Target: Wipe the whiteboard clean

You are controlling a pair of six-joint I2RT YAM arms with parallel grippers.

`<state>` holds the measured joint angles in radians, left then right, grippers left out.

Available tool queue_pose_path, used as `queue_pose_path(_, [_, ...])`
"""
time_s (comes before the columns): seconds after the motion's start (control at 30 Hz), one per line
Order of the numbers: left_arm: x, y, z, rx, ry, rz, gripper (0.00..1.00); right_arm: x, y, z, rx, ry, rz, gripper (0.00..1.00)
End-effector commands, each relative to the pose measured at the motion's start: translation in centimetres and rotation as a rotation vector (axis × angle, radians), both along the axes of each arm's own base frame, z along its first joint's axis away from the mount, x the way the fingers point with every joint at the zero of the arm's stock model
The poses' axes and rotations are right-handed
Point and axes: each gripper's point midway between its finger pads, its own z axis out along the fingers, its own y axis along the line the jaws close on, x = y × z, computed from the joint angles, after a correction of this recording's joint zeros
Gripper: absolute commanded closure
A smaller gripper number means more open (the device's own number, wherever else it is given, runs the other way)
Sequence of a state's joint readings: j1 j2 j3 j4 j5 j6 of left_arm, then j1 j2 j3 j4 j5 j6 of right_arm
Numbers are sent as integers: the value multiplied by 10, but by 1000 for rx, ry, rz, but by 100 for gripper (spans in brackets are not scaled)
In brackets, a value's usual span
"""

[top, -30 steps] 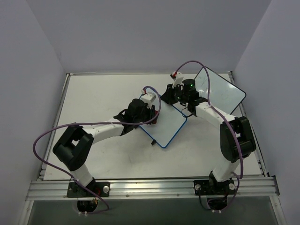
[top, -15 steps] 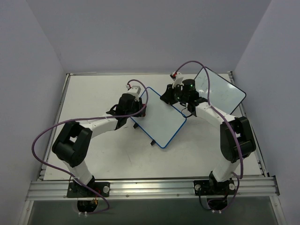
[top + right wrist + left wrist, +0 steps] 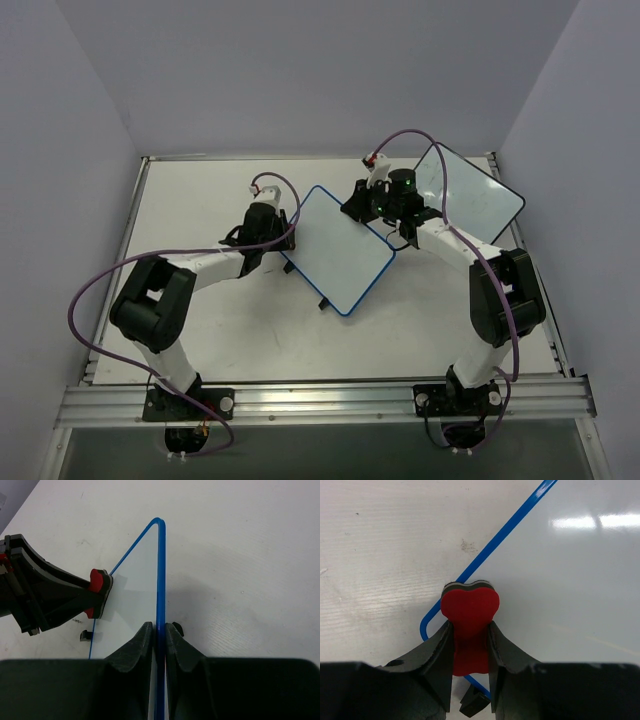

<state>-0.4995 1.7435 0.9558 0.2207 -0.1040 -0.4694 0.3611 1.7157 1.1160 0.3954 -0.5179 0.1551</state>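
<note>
Left claw — held a red eraser at the whiteboard corner. Right claw — clamped the whiteboard's rim.

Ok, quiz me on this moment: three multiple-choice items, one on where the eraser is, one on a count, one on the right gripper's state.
1. Where is the red eraser?
A) over the blue rim of the whiteboard, near a corner
B) at the whiteboard's middle
C) off the board altogether

2. How many boards are on the table?
A) one
B) two
C) three

3. The right gripper is:
A) open above the whiteboard
B) shut on the eraser
C) shut on the whiteboard's rim

Answers:
1 A: the left wrist view shows it, held in the left gripper, over the rim by a rounded corner.
2 B: the whiteboard plus a dark-rimmed board.
3 C: its fingers pinch the blue rim.
</note>
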Motion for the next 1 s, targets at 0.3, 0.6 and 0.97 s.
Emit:
queue_pose_path(0.3, [-14, -24, 8, -35, -64, -78, 98, -38, 28, -31, -17, 135, 129, 100])
queue_pose_path(0.6, [-58, -102, 33, -66, -181, -278, 98, -39, 28, -32, -18, 138, 127, 100])
queue_pose_path(0.97, [-64, -105, 25, -13, -159, -264, 98, -39, 27, -29, -17, 131, 127, 100])
